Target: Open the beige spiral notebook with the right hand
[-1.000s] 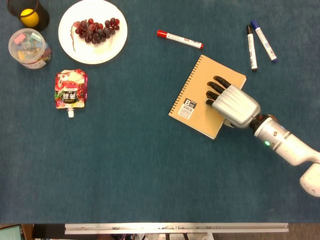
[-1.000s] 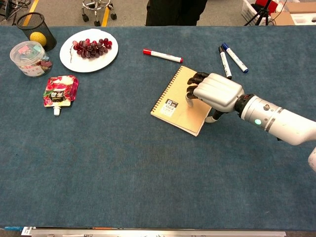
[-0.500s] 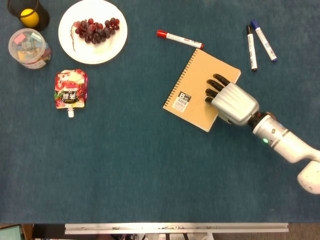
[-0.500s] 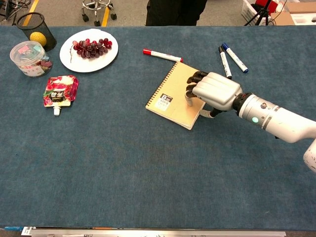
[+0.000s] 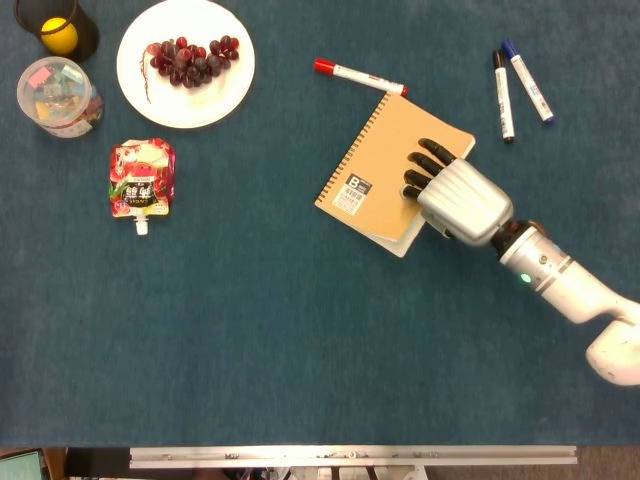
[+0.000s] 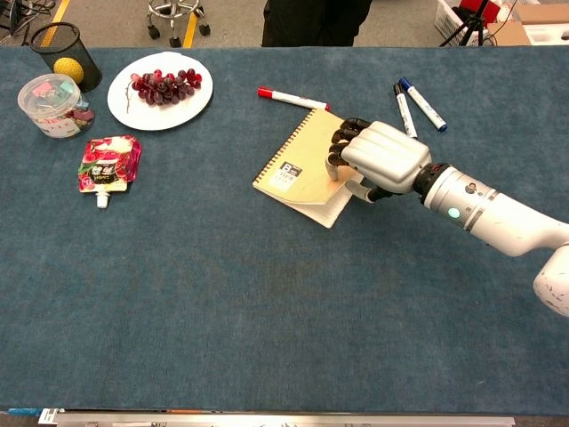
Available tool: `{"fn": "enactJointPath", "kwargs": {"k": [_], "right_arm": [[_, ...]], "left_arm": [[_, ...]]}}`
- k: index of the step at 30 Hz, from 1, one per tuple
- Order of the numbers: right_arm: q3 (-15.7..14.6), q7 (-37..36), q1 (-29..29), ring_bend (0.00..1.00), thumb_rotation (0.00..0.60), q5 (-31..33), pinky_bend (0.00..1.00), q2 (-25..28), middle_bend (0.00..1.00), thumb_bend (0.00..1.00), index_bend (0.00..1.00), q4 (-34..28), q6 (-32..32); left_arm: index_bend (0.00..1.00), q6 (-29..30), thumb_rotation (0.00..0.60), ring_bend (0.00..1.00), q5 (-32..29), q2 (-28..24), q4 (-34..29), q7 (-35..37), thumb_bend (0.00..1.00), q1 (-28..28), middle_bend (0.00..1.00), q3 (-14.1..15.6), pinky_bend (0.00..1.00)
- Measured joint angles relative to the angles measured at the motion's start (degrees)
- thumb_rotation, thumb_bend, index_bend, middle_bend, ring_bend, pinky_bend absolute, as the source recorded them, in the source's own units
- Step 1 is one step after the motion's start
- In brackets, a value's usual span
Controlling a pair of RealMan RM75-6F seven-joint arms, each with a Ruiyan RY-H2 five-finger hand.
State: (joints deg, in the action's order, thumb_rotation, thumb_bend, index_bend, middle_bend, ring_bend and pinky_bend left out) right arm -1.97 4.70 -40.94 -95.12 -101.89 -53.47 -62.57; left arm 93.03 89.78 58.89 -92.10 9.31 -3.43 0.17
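The beige spiral notebook (image 5: pixel 372 165) (image 6: pixel 304 162) lies tilted on the blue table, its coil along the upper-left side and a white label near the lower-left corner. My right hand (image 5: pixel 460 200) (image 6: pixel 382 158) covers its right part, dark fingers pressing on the cover and the thumb tucked at the lower-right edge. There the cover stands slightly off the white pages (image 5: pixel 400 240) (image 6: pixel 333 209), pinched between fingers and thumb. The left hand shows in neither view.
A red marker (image 5: pixel 360 77) (image 6: pixel 292 99) touches the notebook's top corner. Black (image 5: pixel 503 95) and blue (image 5: pixel 527 80) markers lie to the upper right. Far left: a white plate (image 5: pixel 140 100) of grapes, a drink pouch (image 5: pixel 142 180), a clear tub (image 5: pixel 60 97) and a black mesh cup (image 5: pixel 60 30).
The right hand has slid the notebook left and up until its corner reaches the red marker. The cover's lower-right edge has come off the pages, which now show white.
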Motion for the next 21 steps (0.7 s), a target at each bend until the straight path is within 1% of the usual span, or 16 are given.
{"fn": "enactJointPath", "kwargs": {"k": [3, 7, 12, 17, 21], "right_arm": [[0.3, -0.6, 0.3, 0.25, 0.600, -0.2, 0.17, -1.0, 0.45, 0.50, 0.67, 1.6, -1.1], [0.9, -1.3, 0.6, 0.29, 0.600, 0.0, 0.18, -2.2, 0.47, 0.52, 0.72, 3.2, -2.1], [1.2, -2.0, 1.0, 0.33, 0.600, -0.1, 0.21, -2.0, 0.50, 0.53, 0.77, 3.2, -3.5], [0.7, -1.8, 1.8, 0.35, 0.600, -0.6, 0.21, 0.7, 0.51, 0.53, 0.79, 0.8, -5.0], [-0.1, -1.4, 3.1, 0.37, 0.600, -1.3, 0.21, 4.7, 0.52, 0.53, 0.79, -3.0, -6.8]], "left_arm": [[0.18, 0.0, 0.600, 0.12, 0.1, 0.0, -0.1, -0.1, 0.41, 0.1, 0.15, 0.0, 0.09], [0.18, 0.0, 0.600, 0.12, 0.0, -0.1, -0.2, -0.2, 0.41, 0.1, 0.15, 0.0, 0.09], [0.18, 0.1, 0.600, 0.12, 0.1, -0.2, -0.5, -0.4, 0.41, 0.1, 0.15, -0.1, 0.09], [0.18, 0.3, 0.600, 0.12, 0.5, -0.3, -0.8, -0.7, 0.41, 0.2, 0.15, -0.1, 0.09], [0.18, 0.4, 0.600, 0.12, 1.1, -0.3, -1.3, -1.1, 0.41, 0.3, 0.15, -0.1, 0.09]]}}
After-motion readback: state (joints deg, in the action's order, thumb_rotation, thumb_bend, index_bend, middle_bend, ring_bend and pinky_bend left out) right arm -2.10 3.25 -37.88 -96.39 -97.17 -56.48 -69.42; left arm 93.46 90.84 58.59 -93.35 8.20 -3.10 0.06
